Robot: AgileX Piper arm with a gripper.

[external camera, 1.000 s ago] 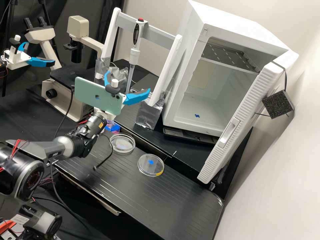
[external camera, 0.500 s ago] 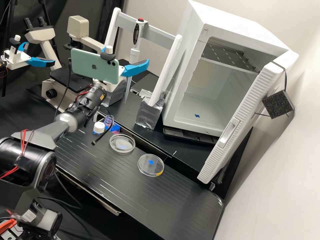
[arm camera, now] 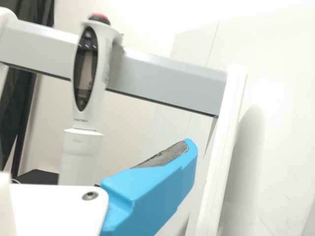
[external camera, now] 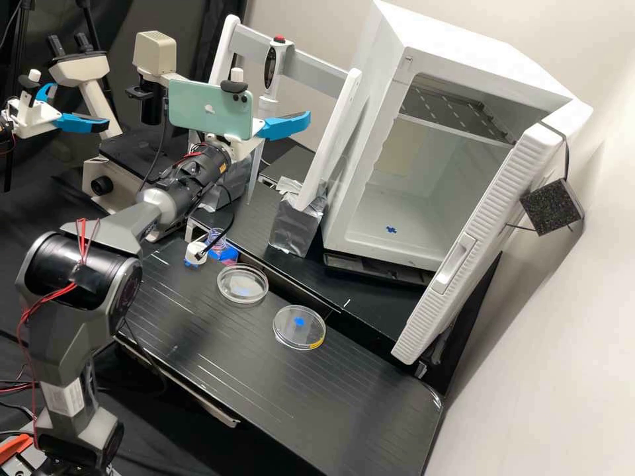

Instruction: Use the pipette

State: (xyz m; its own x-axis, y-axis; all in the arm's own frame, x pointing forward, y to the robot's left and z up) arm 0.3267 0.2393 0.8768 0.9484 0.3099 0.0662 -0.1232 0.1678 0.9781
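One open claw (external camera: 283, 127) is near one electronic pipette (external camera: 270, 69), upright on one crossbar stand (external camera: 317, 69) — two Petri dishes (external camera: 243, 285) lie on the table (external camera: 344, 396).

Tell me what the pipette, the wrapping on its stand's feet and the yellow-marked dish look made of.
The pipette looks like smooth, satin white plastic, from its rounded, moulded shape. The wrapping looks like shiny metal foil, given its silvery creases, though tape is possible. The dish looks like clear, glossy plastic or glass, see-through with bright rims.
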